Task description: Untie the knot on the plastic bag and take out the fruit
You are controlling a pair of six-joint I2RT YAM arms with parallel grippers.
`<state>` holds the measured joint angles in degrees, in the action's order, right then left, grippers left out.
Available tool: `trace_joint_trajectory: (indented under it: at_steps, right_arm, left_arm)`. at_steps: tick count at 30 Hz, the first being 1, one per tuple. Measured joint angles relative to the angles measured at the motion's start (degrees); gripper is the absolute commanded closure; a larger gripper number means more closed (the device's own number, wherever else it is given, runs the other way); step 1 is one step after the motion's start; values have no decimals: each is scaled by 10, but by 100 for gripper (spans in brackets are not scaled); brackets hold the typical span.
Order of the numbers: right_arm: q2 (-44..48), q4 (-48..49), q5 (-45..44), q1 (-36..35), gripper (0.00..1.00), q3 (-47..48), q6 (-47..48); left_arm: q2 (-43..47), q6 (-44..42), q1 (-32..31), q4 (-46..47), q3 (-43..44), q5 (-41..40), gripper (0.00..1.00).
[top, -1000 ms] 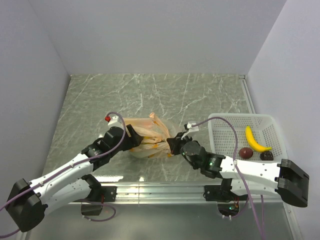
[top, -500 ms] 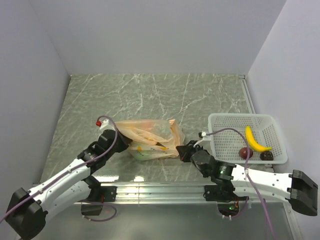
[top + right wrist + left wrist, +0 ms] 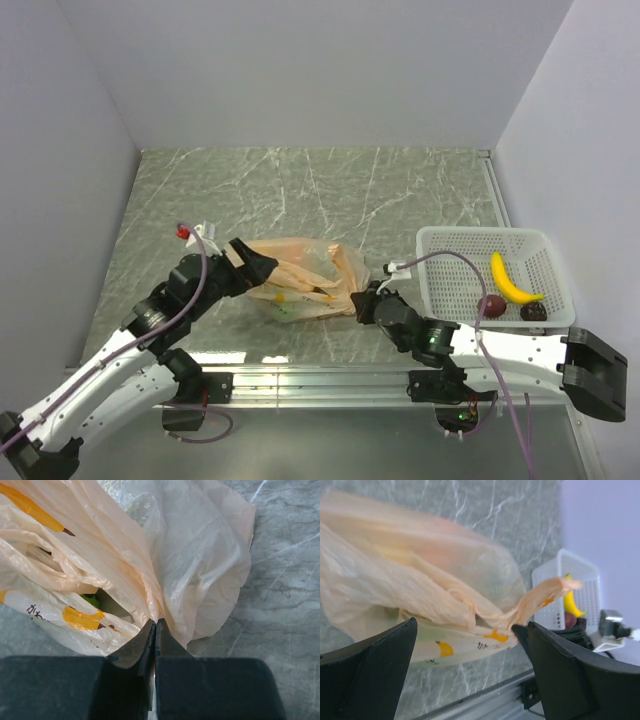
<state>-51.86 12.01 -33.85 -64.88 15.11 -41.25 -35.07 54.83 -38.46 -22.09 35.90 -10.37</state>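
White mesh plastic basket [image 3: 450, 272] set at the right edge of a grey-green marble-patterned tabletop [image 3: 300, 185], close against the right wall. Plain pale walls [image 3: 300, 70] noted on three sides. Silver metal rail [image 3: 320, 377] seen along the near edge.

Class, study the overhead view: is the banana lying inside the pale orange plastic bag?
No, the banana lies in the white mesh basket, apart from the plastic bag to its left.

One plastic bag [image 3: 300, 280], one basket [image 3: 445, 270] — one banana [image 3: 512, 280], two darker fruits [image 3: 490, 305]
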Motion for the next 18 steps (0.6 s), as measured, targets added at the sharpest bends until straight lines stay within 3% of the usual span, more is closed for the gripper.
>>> trace_joint_trajectory:
  at_steps: [12, 18]
  right_arm:
    - [-62, 3, -52, -26, 100, 52, 23]
    - [-101, 3, -89, -63, 100, 63, 37]
  left_arm:
    - [-198, 59, -124, -26, 27, -88, 25]
    - [-252, 80, -127, -12, 41, -129, 26]
